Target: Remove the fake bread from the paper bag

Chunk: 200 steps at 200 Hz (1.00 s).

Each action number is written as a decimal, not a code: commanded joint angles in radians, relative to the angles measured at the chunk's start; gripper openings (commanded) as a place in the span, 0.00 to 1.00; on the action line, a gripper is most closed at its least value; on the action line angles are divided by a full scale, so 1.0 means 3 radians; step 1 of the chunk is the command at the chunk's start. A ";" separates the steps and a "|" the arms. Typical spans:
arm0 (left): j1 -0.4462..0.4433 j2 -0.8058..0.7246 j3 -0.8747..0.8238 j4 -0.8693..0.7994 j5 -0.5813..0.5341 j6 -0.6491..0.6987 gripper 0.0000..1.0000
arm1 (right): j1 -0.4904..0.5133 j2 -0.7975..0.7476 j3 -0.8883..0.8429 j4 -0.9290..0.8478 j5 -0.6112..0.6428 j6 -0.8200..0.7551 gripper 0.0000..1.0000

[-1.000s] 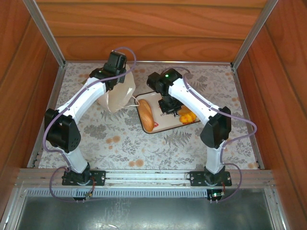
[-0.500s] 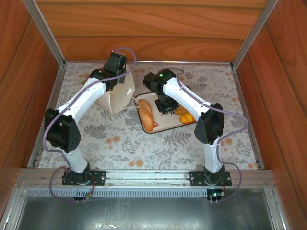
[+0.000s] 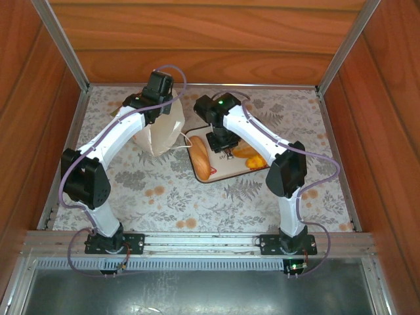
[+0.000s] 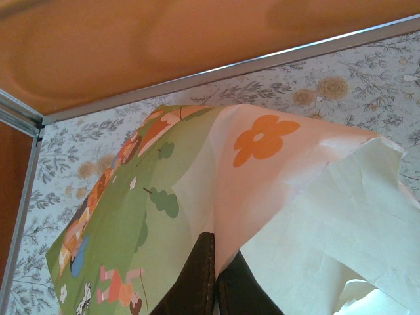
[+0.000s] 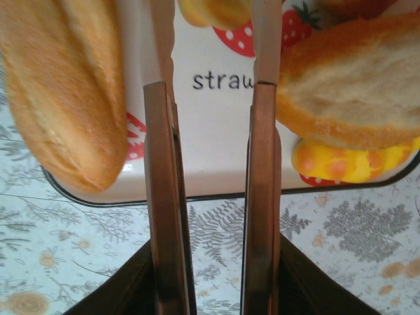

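Reaching left arm (image 3: 125, 134), top view: it is stretching over the paper bag (image 3: 164, 136) and covering the bag's mouth.
Bag position, top view: the bag is standing left of centre on the table (image 3: 164, 193), just beside the strawberry tray (image 3: 226, 173).
Fake bread, top view: a long loaf (image 3: 201, 159) and orange pieces (image 3: 252, 157) are lying on the tray. The right gripper (image 3: 221, 146) is hanging over the tray between them.
White cord (image 3: 184, 146), top view: it is trailing from the bag toward the tray, and looks likely to snag if the right arm is crossing over to the bag.
Left gripper (image 4: 216, 282), left wrist: its fingers are pressing flat together on a fold of the bag's paper, gripping the edge only.
Risk, left wrist: the paper is creasing at the pinch, so a hard pull is probably going to tear it or tip the bag.
Hidden, left wrist: the bag's contents are lying out of frame, so nobody is telling how much bread is sitting inside.
Right gripper, right wrist: its jaws are standing moderately apart and holding nothing, with bare tray below.
Bread, right wrist: the long loaf is lying left of the fingers and a cut loaf (image 5: 354, 79) right. A yellow-orange piece (image 5: 348, 164) is lying by the rim.
Risk, right wrist: the fingers are sitting close to both loaves, so a sideways swing is likely knocking one over the rim.
Hidden, right wrist: the top edge is cutting off the fingertips, making height above the tray hard to judge.
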 commanded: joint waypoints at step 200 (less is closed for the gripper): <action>0.0019 -0.0134 -0.0037 0.0008 0.0057 -0.0030 0.00 | -0.0083 -0.0216 0.0300 0.0375 -0.0651 -0.0046 0.41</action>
